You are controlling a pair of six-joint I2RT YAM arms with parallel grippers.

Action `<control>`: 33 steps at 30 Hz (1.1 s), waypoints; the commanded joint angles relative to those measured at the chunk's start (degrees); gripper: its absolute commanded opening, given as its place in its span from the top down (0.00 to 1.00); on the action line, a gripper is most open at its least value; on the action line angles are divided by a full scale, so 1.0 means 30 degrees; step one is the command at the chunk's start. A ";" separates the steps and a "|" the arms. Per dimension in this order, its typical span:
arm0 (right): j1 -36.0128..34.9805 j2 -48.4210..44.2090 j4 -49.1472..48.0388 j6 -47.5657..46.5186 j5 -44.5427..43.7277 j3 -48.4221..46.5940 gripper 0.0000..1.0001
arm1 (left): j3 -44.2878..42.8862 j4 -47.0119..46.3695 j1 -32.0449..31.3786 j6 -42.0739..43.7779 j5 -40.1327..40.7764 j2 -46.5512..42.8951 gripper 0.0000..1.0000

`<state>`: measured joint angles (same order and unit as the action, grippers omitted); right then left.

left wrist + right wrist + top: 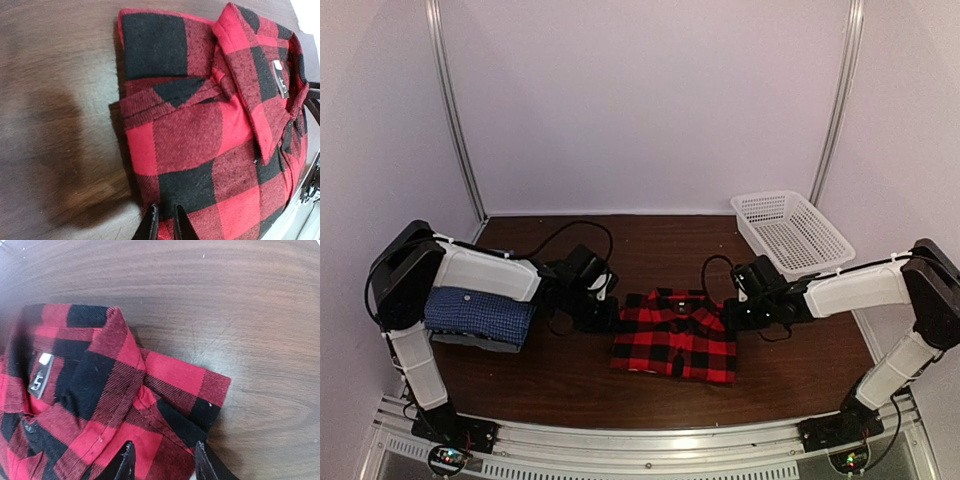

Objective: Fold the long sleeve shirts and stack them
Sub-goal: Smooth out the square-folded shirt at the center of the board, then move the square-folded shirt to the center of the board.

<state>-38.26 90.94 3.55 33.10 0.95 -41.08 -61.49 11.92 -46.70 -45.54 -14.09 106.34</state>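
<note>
Rail (640, 440) w/ both arm bases ran along the near edge, closest to the top cam. Dark wood table (570, 385) lay behind it. Red plaid shirt (672, 340) lay folded at table centre, front up, collar toward the far wall, between the 2 grippers. White mesh basket (798, 235) sat far right, well apart from that shirt. Blue checked shirt (480, 313) lay folded on the left side of the table, partly hidden by the left arm in the top view. It rested on a grey shirt (485, 343), of which only the near edge showed.

Left gripper (166, 225) was at the plaid's left edge, fingers nearly together, just opening over the folded edge; cloth showed in the thin gap. Right gripper (167, 465) was at the plaid's right collar-side corner, fingers approx mid-width apart, straddling the corner w/ cloth between them. Couldn't tell if its pads touched the cloth.

Collar (245, 75) lay flat, folded down. Small grey label (41, 374) sat inside the neck; print looked like a 5.
</note>
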 commanded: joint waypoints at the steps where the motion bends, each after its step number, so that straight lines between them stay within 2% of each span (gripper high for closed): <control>1: -0.0307 -0.2246 0.2760 -0.0277 -0.1411 -0.0313 0.57 | 0.0392 0.0121 0.0215 0.0135 0.0240 -0.1434 0.87; 2: -0.1104 -0.3232 0.3851 -0.0214 -0.2006 -0.0901 0.53 | 0.0584 0.0339 0.0214 0.0151 0.0435 -0.2012 0.86; 7: -0.3425 -0.3752 0.4549 0.0378 -0.2374 -0.1890 0.49 | 0.0994 0.0583 0.0236 -0.0009 0.0800 -0.3159 0.85; 16: -0.7345 -0.0310 0.4509 0.1476 -0.3089 -0.4476 0.48 | 0.1703 0.0793 0.0440 -0.0084 0.1187 -0.4322 0.84; 25: -0.8277 0.2885 0.4192 0.2092 -0.3481 -0.3926 0.46 | 0.2323 0.0661 0.0541 -0.0113 0.1066 -0.4675 0.84; 33: -0.8314 0.2474 0.4181 0.2890 -0.3885 -0.1842 0.43 | 0.2169 0.0613 0.0536 -0.0033 0.0772 -0.4387 0.84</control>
<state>-63.02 98.67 11.77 39.53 -9.08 -51.70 -55.00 14.79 -45.41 -45.56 -11.38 94.15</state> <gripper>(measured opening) 0.558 0.159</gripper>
